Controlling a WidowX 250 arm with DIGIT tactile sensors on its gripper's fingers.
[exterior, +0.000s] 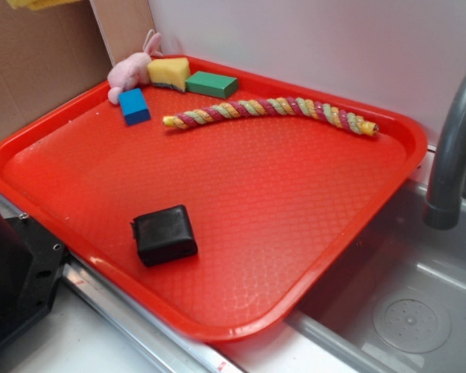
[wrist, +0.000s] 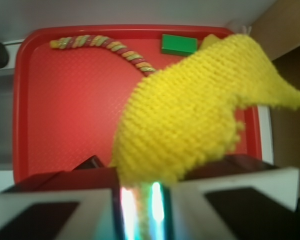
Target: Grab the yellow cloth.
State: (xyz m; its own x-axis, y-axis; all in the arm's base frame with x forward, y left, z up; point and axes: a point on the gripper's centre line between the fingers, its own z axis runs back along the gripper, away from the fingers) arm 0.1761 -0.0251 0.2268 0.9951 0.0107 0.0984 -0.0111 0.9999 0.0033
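Gripper [wrist: 140, 200] clamps yellow cloth [wrist: 190, 110] above red tray [wrist: 60, 110] — rope toy [wrist: 105, 47], green block [wrist: 179, 44] inside.

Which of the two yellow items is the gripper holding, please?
The cloth, soft and knitted, hanging from the gripper above the tray. The firm sponge still lies at the tray's back, untouched.

Background: white wall [exterior: 311, 39] at 12 o'clock, brown cardboard panel [exterior: 39, 70] at 10 o'clock, steel sink [exterior: 404, 303] with grey faucet [exterior: 450, 148] at 4 o'clock.
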